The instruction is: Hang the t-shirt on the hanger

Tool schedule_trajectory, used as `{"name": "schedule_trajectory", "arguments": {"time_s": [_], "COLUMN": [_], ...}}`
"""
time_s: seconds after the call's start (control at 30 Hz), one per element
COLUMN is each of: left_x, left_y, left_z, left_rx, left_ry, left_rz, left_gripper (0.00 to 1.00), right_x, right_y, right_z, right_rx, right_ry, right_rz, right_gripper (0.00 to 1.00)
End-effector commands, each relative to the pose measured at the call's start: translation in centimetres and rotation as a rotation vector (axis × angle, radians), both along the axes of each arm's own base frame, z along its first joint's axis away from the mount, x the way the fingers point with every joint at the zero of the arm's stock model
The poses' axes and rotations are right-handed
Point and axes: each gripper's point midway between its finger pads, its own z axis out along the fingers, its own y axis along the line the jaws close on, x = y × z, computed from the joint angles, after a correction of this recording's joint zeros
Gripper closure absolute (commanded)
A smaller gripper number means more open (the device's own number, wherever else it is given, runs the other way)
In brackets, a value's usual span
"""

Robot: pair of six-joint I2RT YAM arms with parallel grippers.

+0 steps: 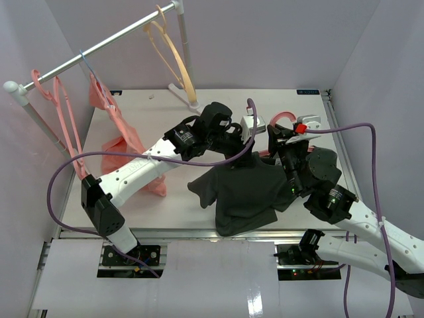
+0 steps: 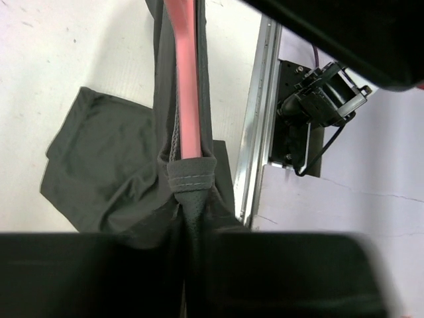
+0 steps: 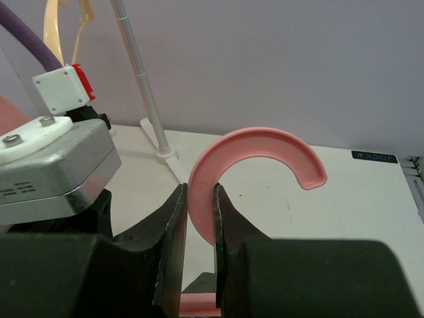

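Observation:
The dark charcoal t-shirt (image 1: 242,192) hangs bunched over the middle of the table, its lower part resting on the surface. My left gripper (image 1: 247,148) is shut on the shirt's upper edge. In the left wrist view the cloth (image 2: 112,165) runs between my fingers (image 2: 189,232), and a salmon-pink hanger arm (image 2: 187,79) lies inside it under a stitched hem (image 2: 192,173). My right gripper (image 1: 281,136) is shut on the hanger's hook (image 1: 283,116). In the right wrist view the fingers (image 3: 201,215) pinch the hook's stem (image 3: 265,142).
A clothes rail (image 1: 99,50) crosses the back left, carrying a tan-yellow hanger (image 1: 173,56) and pink hangers (image 1: 59,106). A salmon-pink garment (image 1: 126,152) hangs from it onto the table's left side. The rack's pole (image 3: 142,86) stands behind the hook. The table's metal front edge (image 2: 255,112) lies in front of the shirt.

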Motion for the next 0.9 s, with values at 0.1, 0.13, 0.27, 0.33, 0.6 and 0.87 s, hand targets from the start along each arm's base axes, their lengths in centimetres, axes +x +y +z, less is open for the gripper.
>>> {"name": "schedule_trajectory", "arguments": {"time_s": [0.1, 0.13, 0.27, 0.33, 0.6, 0.87], "left_x": [-1.4, -1.4, -0.7, 0.5, 0.5, -0.1], "left_y": [0.3, 0.5, 2.3, 3.8, 9.1, 19.6], "left_z": [0.7, 0.6, 0.1, -0.2, -0.7, -3.1], "left_rx": [-0.029, -0.026, 0.021, 0.053, 0.096, 0.244], "left_ry": [0.048, 0.044, 0.062, 0.077, 0.084, 0.023], "left_rz": [-0.012, -0.003, 0.128, 0.291, 0.534, 0.899], "left_gripper": [1.00, 1.00, 1.00, 1.00, 1.00, 1.00], "right_x": [-0.7, -0.7, -1.0, -1.3, -3.1, -4.1], "right_y": [0.8, 1.0, 0.5, -0.3, -5.2, -8.1], "right_z": [0.8, 0.4, -0.9, -0.9, -2.0, -1.5], "right_rx": [0.113, 0.116, 0.095, 0.102, 0.160, 0.193], "right_ry": [-0.022, -0.014, 0.028, 0.040, 0.067, 0.035], "right_rz": [0.069, 0.079, 0.069, 0.056, -0.026, -0.077], "right_gripper": [0.92, 0.89, 0.51, 0.28, 0.15, 0.14]}}
